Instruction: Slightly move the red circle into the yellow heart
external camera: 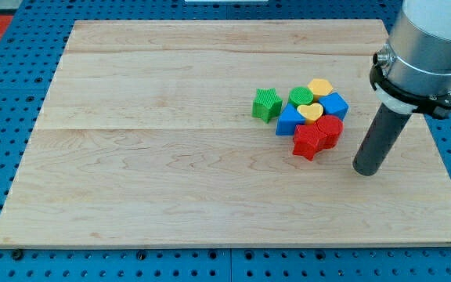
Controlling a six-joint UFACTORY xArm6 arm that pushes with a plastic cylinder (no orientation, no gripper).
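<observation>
There are no jaws here, only my tip (366,171), resting on the surface (171,180) just to the view's right of the red circle (330,128). The circle touches the yellow heart (311,113) up-left. Nudge gently up-left, sparing the red star (309,142).

No text, label, brand, number or sign can be read anywhere in the view: neither on the pale wooden desk (171,164), nor on the small coloured blocks, nor on the arm's grey housing.
</observation>
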